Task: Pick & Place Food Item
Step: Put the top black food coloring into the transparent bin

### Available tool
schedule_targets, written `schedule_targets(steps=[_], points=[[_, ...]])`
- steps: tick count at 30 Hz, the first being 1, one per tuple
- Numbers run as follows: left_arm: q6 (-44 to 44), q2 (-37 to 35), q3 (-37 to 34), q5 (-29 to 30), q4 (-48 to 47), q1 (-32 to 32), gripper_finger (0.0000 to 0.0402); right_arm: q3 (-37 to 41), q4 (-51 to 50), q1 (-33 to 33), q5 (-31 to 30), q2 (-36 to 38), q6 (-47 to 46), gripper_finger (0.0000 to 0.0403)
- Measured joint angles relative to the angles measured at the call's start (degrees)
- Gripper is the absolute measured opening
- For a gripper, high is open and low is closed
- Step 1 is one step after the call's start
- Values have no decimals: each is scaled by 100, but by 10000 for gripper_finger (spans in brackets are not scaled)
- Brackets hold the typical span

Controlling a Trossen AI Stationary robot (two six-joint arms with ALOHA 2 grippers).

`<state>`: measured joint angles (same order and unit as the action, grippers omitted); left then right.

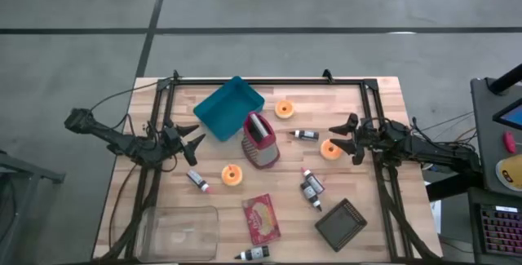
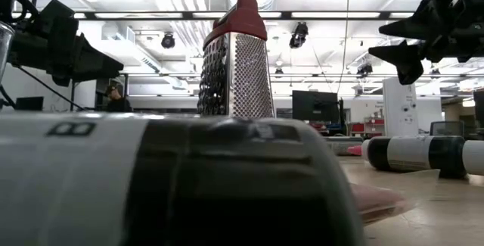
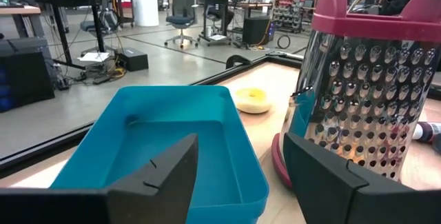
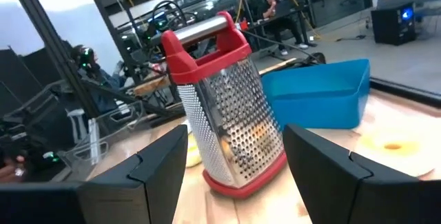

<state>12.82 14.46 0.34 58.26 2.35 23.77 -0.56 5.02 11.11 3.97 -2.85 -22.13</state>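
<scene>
We see both grippers hovering over the table [image 1: 375,94] with jaws spread and nothing in them. The left gripper [image 1: 192,139] sits at the table's left side, facing the blue bin [image 1: 228,108] and the grater [image 1: 260,140]. The right gripper [image 1: 342,137] is on the right side, just beside a donut [image 1: 330,150], pointing toward the grater too.

We count three donuts: that one by the right gripper, a second [image 1: 284,108] near the far edge just right of the bin, and a third [image 1: 232,174] in front of the grater. The bin lies near the far edge and looks empty. The grater stands upright between the two grippers, just beside the bin's corner.

Small bottles [image 1: 311,187] lie scattered about. A red packet [image 1: 261,218], a dark tray [image 1: 340,224] and a clear container [image 1: 179,232] sit along the near edge.
</scene>
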Motion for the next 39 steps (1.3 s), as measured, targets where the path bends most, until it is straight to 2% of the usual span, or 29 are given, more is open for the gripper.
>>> schedule_targets(steps=[12, 16, 20, 25, 32, 39], points=[[-185, 0, -1, -7, -52, 0, 218, 1, -29, 0, -112, 4, -250, 235], [-315, 2, 0, -22, -52, 0, 218, -4, -448, 1, -113, -22, -322, 233], [-371, 2, 0, -180, -35, -2, 218, -15, -418, -9, 207, -337, -252, 223], [-407, 5, 0, -735, 36, -1, 218, -17, -385, -9, 386, -1015, 237, 225], [-186, 7, 0, -1074, 67, -2, 221, -17, -328, -7, 371, -2121, 300, 270], [-142, 5, 0, -1370, 85, -2, 271, -440, -275, -11, 657, -2823, 426, 330]])
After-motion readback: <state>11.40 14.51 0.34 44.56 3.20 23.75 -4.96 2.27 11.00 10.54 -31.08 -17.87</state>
